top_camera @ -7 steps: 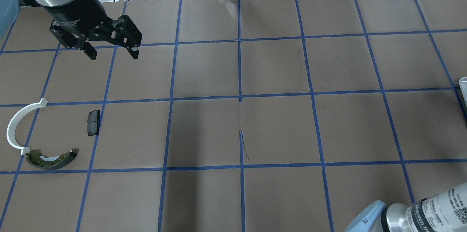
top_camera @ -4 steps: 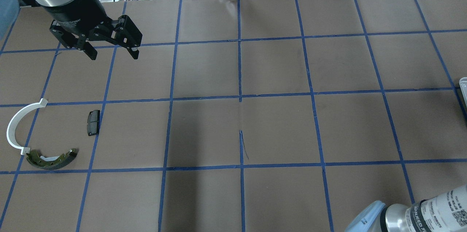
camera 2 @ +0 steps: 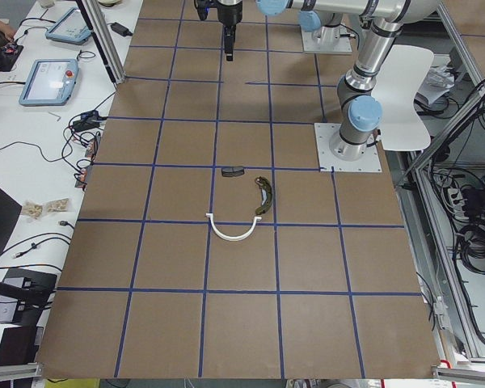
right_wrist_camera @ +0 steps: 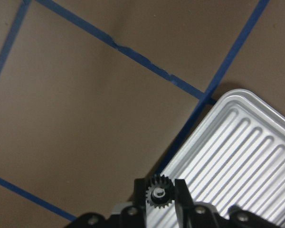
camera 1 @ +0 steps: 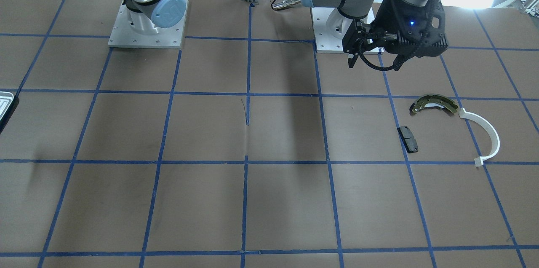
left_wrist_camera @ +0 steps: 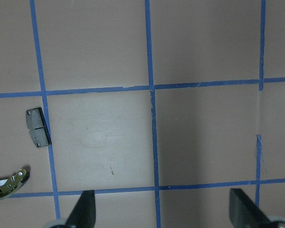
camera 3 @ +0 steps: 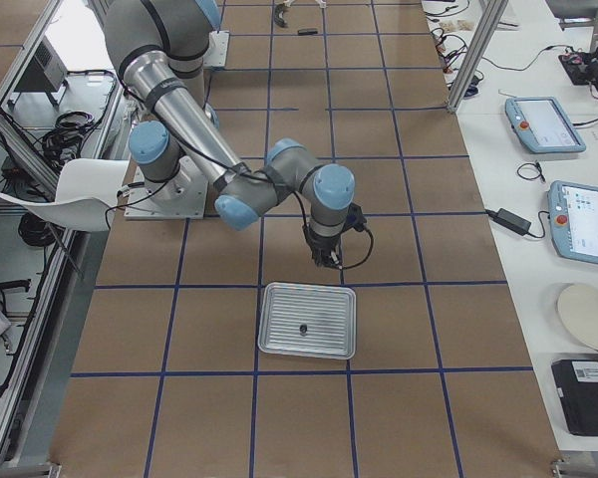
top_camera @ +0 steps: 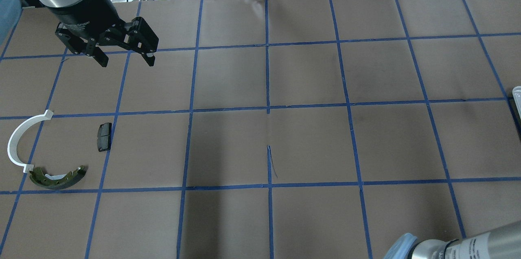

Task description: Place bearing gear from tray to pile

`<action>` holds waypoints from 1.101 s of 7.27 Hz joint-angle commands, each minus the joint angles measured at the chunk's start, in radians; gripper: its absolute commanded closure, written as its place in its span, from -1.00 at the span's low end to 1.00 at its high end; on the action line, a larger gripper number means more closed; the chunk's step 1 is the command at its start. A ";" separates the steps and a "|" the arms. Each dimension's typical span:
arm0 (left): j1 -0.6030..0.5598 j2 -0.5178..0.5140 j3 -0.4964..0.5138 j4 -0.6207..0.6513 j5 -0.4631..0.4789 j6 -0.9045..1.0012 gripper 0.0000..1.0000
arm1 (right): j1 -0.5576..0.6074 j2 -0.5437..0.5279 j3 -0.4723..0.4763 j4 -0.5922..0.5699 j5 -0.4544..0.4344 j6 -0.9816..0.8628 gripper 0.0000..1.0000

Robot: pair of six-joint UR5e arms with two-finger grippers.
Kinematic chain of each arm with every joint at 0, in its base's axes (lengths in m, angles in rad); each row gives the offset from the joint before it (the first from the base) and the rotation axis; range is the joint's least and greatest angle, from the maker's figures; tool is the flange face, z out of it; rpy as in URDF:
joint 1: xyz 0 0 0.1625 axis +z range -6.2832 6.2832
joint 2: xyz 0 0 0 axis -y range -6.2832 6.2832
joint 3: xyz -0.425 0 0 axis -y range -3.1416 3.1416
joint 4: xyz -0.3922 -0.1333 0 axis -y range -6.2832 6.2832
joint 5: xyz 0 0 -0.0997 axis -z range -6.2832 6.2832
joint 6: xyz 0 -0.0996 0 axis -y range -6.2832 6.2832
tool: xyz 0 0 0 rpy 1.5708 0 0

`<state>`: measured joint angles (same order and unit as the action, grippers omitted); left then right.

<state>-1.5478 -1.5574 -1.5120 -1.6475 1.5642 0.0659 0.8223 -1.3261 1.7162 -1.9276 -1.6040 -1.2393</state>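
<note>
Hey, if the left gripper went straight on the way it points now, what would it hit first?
Likely the bare table near a blue tape crossing. The left gripper points down, open; the black pad and brake shoe lie off to the side.

Nothing much can be read here, tbh. Some tiny white lettering is printed on the black body of the left gripper [top_camera: 127, 62], at about 10 o'clock in the overhead view, but it can't be made out.

Brown gridded table [top_camera: 309, 145]: tray [camera 3: 329, 309], olive brake shoe [top_camera: 57, 185], white arc [top_camera: 12, 147], black pad [top_camera: 103, 137]; shoe, arc seemingly touching
</note>
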 commanded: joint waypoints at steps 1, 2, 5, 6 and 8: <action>0.000 0.000 -0.001 0.000 0.000 0.000 -1.00 | 0.252 -0.065 0.000 0.122 0.006 0.450 0.66; 0.000 0.000 -0.001 0.000 0.000 0.000 -1.00 | 0.370 -0.080 0.000 0.125 0.019 0.644 0.66; 0.000 0.000 -0.002 -0.002 -0.001 -0.003 -1.00 | 0.694 -0.062 -0.006 0.076 0.091 1.280 0.66; -0.001 0.000 -0.001 -0.002 -0.001 -0.003 -1.00 | 0.778 -0.027 -0.003 -0.009 0.101 1.420 0.66; -0.001 0.003 -0.002 -0.003 -0.001 -0.003 -1.00 | 0.979 0.112 -0.012 -0.257 0.113 1.743 0.66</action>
<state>-1.5491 -1.5564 -1.5125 -1.6487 1.5631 0.0629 1.6760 -1.3030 1.7089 -2.0151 -1.4981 0.3037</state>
